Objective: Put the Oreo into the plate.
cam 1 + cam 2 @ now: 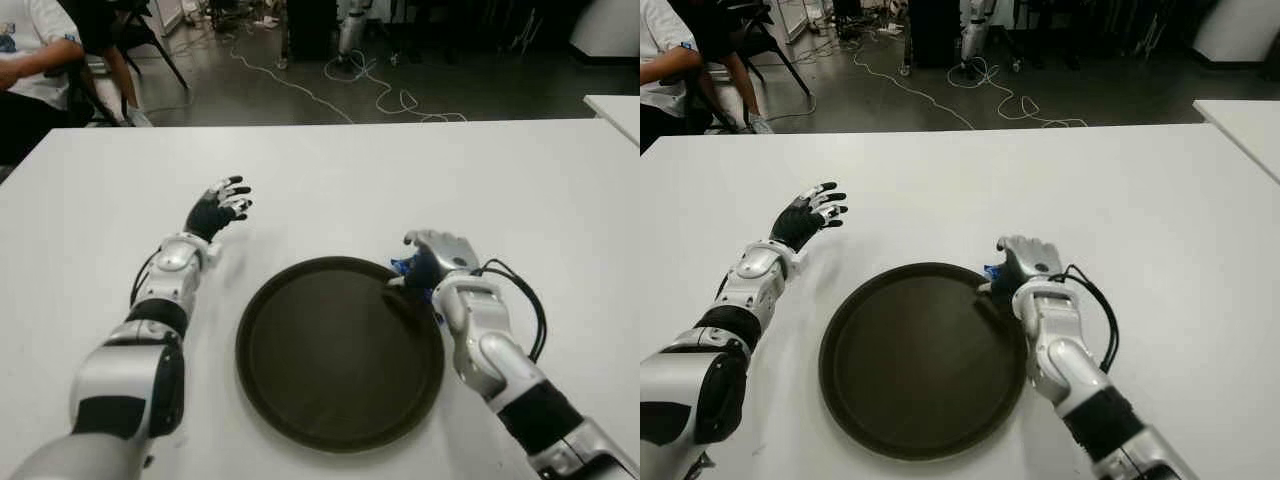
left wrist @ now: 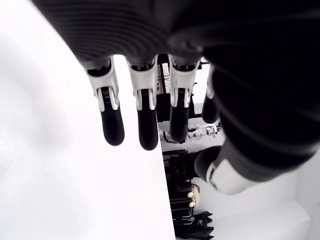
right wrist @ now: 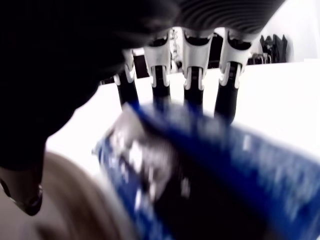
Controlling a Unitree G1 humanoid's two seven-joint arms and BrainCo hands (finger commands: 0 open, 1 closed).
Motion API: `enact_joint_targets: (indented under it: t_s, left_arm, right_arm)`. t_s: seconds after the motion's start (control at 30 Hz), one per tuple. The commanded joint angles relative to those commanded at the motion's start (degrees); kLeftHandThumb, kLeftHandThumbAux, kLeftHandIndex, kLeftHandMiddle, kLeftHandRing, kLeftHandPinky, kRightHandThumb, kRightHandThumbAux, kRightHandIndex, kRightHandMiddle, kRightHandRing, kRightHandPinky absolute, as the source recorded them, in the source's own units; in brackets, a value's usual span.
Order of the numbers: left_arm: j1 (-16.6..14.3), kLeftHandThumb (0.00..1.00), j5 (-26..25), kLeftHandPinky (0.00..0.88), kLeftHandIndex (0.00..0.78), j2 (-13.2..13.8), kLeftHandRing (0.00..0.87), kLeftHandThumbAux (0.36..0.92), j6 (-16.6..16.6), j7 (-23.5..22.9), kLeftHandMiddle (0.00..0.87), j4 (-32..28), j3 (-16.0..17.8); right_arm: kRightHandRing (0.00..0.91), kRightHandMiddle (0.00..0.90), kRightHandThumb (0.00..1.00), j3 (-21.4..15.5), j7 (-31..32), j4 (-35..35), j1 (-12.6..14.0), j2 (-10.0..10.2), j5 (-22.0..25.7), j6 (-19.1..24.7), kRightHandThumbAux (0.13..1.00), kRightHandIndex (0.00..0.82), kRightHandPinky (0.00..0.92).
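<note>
On the white table there is one dark round plate, and it has nothing inside it. There is one Oreo pack, blue in colour, and it is under the right hand, which is at the far right edge of the plate, over the rim. In the head views only a small blue corner of the pack shows from under the hand; the right wrist view shows it much nearer, with the four fingers extended behind it and the thumb apart from it, so the hand is not grasping it. Whether the pack touches the plate I cannot tell. The left hand is idle, beyond the plate on its left side, well apart from it; its fingers are loosely extended and they hold nothing. At the far left corner of the table one person in a white shirt is sitting.
</note>
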Motion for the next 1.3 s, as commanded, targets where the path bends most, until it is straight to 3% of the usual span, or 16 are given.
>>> enact_joint_targets:
  t_s: [0.17,0.47,0.93,1.3]
  left_arm:
    - [0.0,0.034,0.2,0.214,0.143,0.0,0.198,0.724,0.1,0.1,0.197,0.0,-0.2]
    - [-0.2,0.048,0.0,0.223,0.145,-0.1,0.203,0.723,0.6,0.2,0.199,0.0,-0.1]
    - [-0.2,0.031,0.1,0.217,0.140,-0.1,0.200,0.742,0.8,0.5,0.197,0.0,-0.2]
    - [-0.1,0.041,0.0,0.229,0.146,-0.2,0.207,0.723,0.6,0.2,0.202,-0.1,-0.1]
  right_arm:
    - [0.369,0.325,0.000,-0.8,0.8,-2.7,0.5,-0.5,-0.5,0.9,0.572,0.284,0.393]
    - [0.331,0.309,0.000,-2.0,1.6,-5.8,1.0,-1.2,-0.9,2.2,0.560,0.268,0.323]
    - [0.304,0.295,0.000,-2.8,1.6,-5.7,0.8,-1.4,-1.8,2.4,0.578,0.276,0.290]
    - [0.281,0.279,0.000,-3.6,0.9,-4.4,0.7,-1.6,-1.3,1.6,0.569,0.274,0.258]
